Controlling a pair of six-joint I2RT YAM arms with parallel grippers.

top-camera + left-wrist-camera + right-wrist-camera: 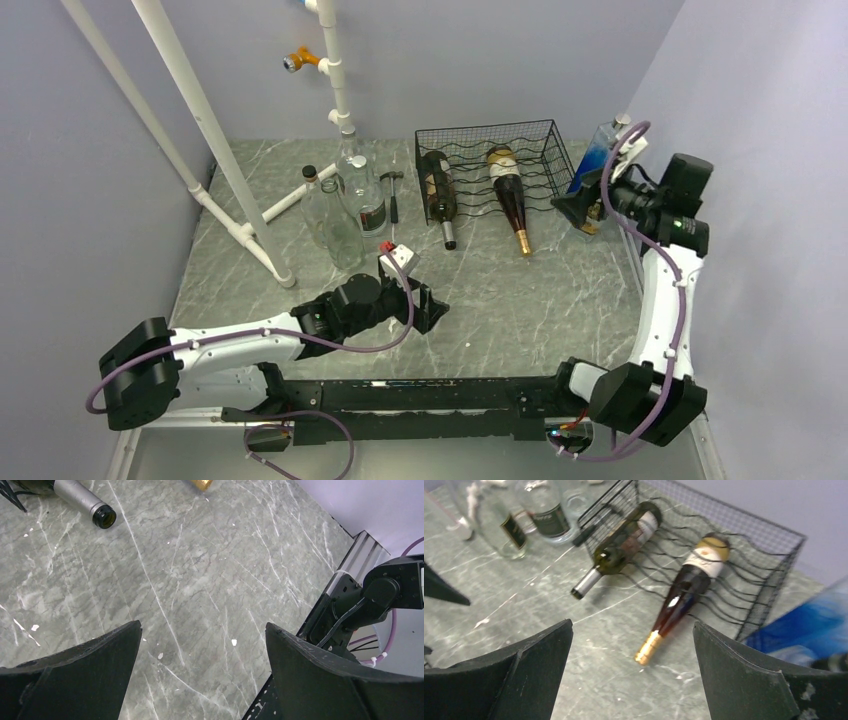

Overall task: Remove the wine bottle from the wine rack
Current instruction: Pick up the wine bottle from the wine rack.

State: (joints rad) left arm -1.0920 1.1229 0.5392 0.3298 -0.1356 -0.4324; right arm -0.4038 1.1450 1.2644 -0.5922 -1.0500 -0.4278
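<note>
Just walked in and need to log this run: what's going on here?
Two robot arms face a wine rack holding a green bottle and an amber bottle, necks toward the arms. The right pincer hovers open beside the rack's right end, near a blue bottle. The left pincer hangs open over the table. Nothing is gripped yet.

Soft, even light from above, hardly any shadows on the marble tabletop (520,290). The overhead view is sharp. The right wrist view is smeared, worst on the blue bottle (804,622); a small glint sits on the amber wine bottle (679,600).
</note>
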